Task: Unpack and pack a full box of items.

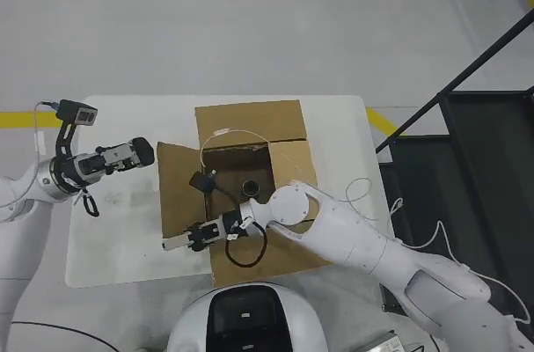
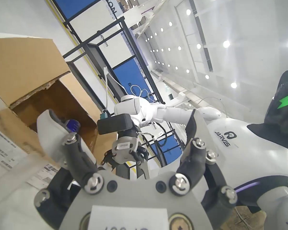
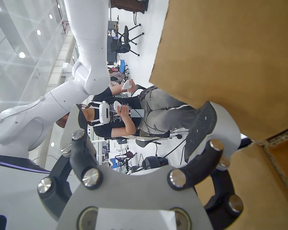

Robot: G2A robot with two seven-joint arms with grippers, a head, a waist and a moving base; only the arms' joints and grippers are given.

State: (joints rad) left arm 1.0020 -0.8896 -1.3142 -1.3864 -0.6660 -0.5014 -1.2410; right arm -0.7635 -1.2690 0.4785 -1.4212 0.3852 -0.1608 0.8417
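Table-top robot at a cardboard box [image 1: 249, 119] on a white bench [image 1: 117, 238], charged with emptying and refilling it; the job looks to be at its opening stage.

Nearest the robot, the right gripper [image 1: 180, 240] hovers at the box's near-left corner. Its fingers are spread wide with nothing between them. One finger pad [image 3: 201, 125] sits just beside the edge of a folded-out cardboard flap [image 3: 230, 37], though whether it touches the cardboard cannot be told.

Off the box's left side, well apart from it and above the bench, the left gripper [image 1: 142, 151] points toward the box. It is likewise wide open and holds nothing.

Farther in, the box stands with its visible flaps folded outward. A dark round object [image 1: 251, 187] lies in its shaded well. The left wrist view catches a blue-topped object [image 2: 72, 123] inside the opening. Whether the two are one and the same cannot be told, and shadow hides the rest of the contents. Printed labels [image 2: 4, 149] are stuck to the box's left-hand flap.

Judged from this, the opening of the box is done. Neither gripper has an item in hand, and what can be seen of the contents lies inside. The unpacking appears hardly begun, and the whole of the repacking is left.
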